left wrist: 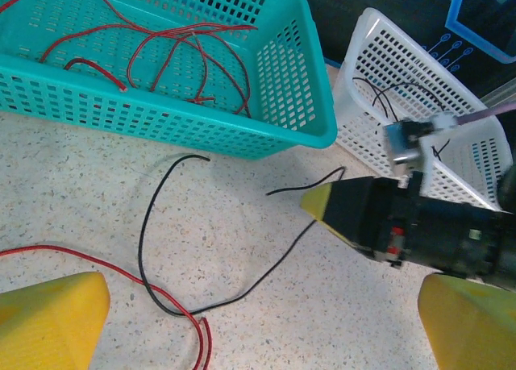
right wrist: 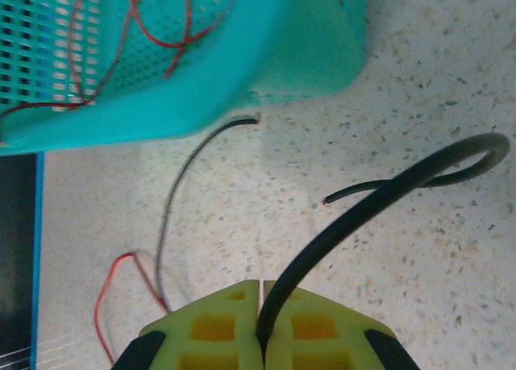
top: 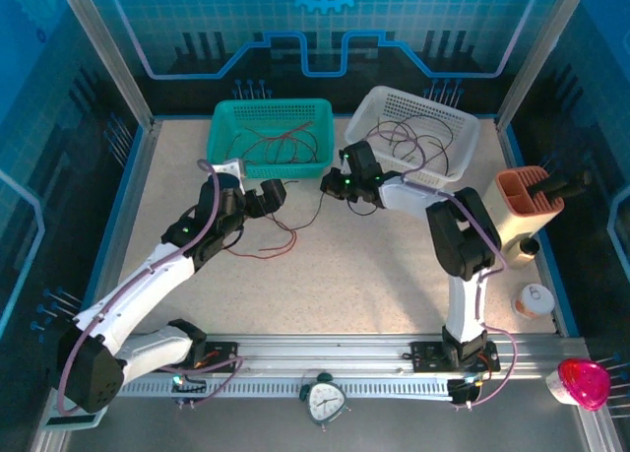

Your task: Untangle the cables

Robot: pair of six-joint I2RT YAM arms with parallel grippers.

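— At left of the speckled surface, what is found?
— Left claw spread wide above the crossed thin red wire and thin black wire, likely poised to take red for the teal plastic mesh basket.
— And rightward?
— Right claw pinched together on the black wire, apparently to draw it clear toward the white mesh basket.

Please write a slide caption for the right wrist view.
Right gripper shut on a black cable near the teal basket.
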